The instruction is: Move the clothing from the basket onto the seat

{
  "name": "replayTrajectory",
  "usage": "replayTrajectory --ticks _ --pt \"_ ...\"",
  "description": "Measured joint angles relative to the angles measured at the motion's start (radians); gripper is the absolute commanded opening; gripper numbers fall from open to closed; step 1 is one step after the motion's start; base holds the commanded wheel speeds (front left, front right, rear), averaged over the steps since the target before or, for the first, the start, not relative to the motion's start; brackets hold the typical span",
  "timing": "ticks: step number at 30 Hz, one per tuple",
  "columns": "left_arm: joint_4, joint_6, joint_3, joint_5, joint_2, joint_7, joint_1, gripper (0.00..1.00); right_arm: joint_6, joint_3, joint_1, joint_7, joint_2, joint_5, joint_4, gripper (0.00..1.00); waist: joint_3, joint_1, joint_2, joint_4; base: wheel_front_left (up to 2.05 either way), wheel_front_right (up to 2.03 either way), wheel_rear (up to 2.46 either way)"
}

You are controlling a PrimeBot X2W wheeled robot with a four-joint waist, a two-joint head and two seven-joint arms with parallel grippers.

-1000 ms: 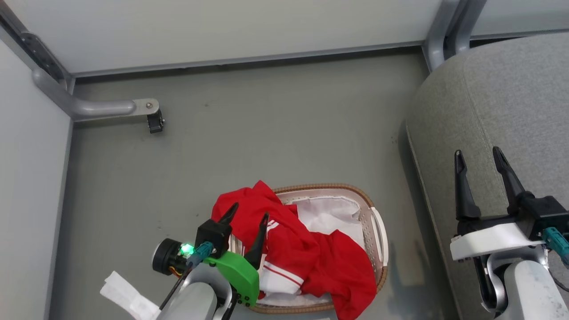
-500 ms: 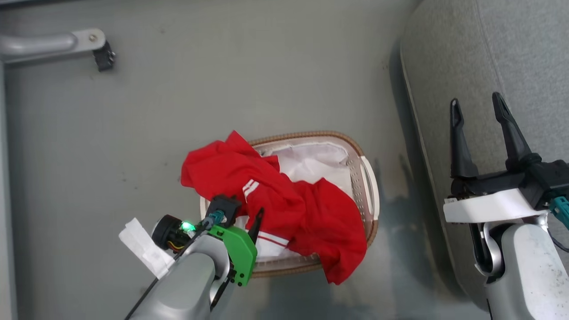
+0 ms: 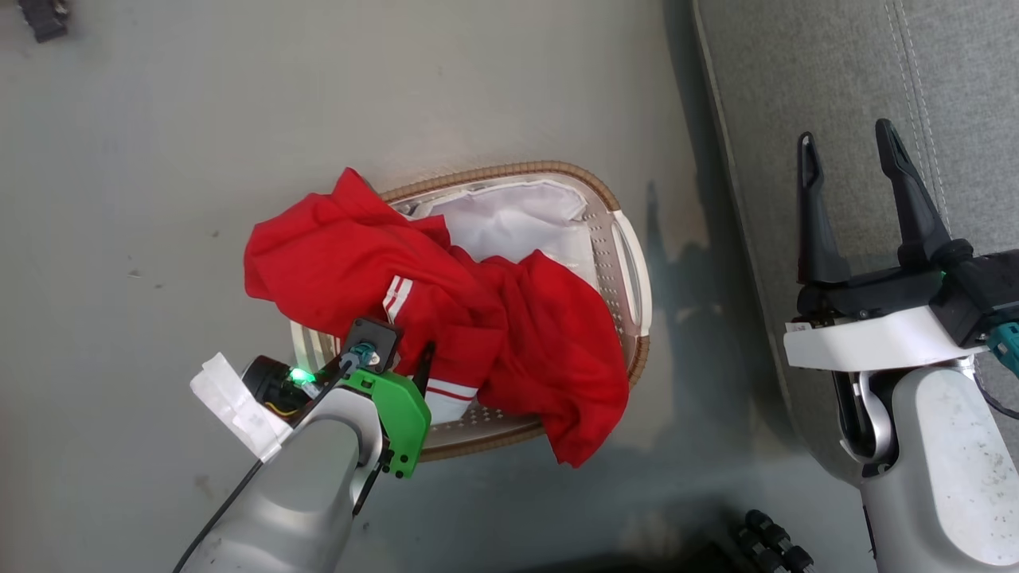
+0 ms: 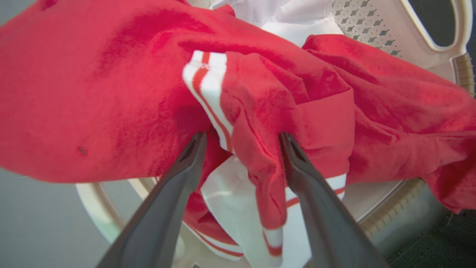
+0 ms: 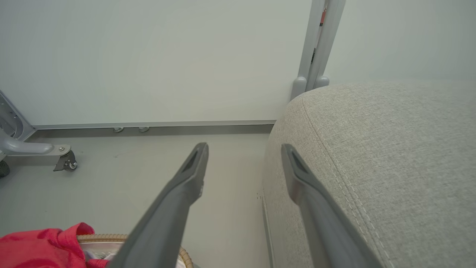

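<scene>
The clothing, bright red with white stripes, lies heaped in the basket and spills over its left and near rims. My left gripper is lowered into the heap. In the left wrist view its fingers stand apart, open, with a striped fold of the clothing between them and the basket wall behind. My right gripper is open and empty above the edge of the grey seat. The right wrist view has the right gripper, the seat, the clothing and the basket rim.
A white liner shows in the basket's far half. The basket stands on grey floor just left of the seat. A caster on a metal leg stands by the wall, and a dark ribbed part is at the bottom edge.
The head camera has tilted down, shifting the whole picture. My left gripper has sunk deeper into the red clothing, still open. The right gripper has stayed open over the seat's edge.
</scene>
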Motion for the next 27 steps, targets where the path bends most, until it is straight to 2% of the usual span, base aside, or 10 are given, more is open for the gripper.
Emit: replayTrajectory --ticks 6,7,8,9,10,11,23,27 --pt "0.018 0.000 -0.022 -0.006 0.000 -0.021 -0.017 1.00 0.000 0.014 -0.016 0.000 0.000 0.015 0.000 1.00 0.037 0.0000 0.0000 -0.026 0.00 0.00 0.00" --pt "0.021 0.000 -0.025 -0.008 0.000 -0.022 -0.018 0.90 0.000 0.015 -0.018 0.000 0.000 0.017 0.000 1.00 0.040 0.0000 0.0000 -0.029 0.00 0.00 0.00" --pt "0.024 0.000 -0.027 -0.009 0.000 -0.025 -0.018 0.50 0.000 0.016 -0.021 0.000 0.000 0.018 0.000 1.00 0.044 0.0000 0.0000 -0.032 0.00 0.00 0.00" --pt "0.027 0.000 -0.029 -0.012 0.000 -0.025 -0.019 0.37 0.000 0.017 -0.022 0.000 0.000 0.019 0.000 1.00 0.046 0.0000 0.0000 -0.035 0.00 0.00 0.00" --pt "0.030 0.000 -0.031 -0.018 0.000 -0.026 -0.019 0.08 0.000 0.018 -0.024 0.000 0.000 0.021 0.000 1.00 0.048 0.0000 0.0000 -0.037 0.00 0.00 0.00" --pt "0.032 -0.002 -0.033 -0.020 0.000 -0.028 -0.019 0.00 0.000 0.018 -0.026 0.000 0.000 0.024 0.001 1.00 0.049 0.0000 0.0000 -0.039 0.00 0.00 0.00" --pt "0.013 -0.005 -0.029 -0.044 0.001 -0.049 -0.019 0.00 0.000 -0.001 -0.017 0.000 0.000 0.025 0.039 1.00 -0.005 -0.0001 0.0000 -0.022 0.00 0.00 0.00" --pt "-0.060 -0.009 -0.012 -0.039 0.017 -0.053 -0.018 0.00 0.000 -0.016 0.006 0.000 0.001 0.020 0.058 1.00 -0.054 -0.0001 0.0000 -0.007 0.00 0.00 0.00"
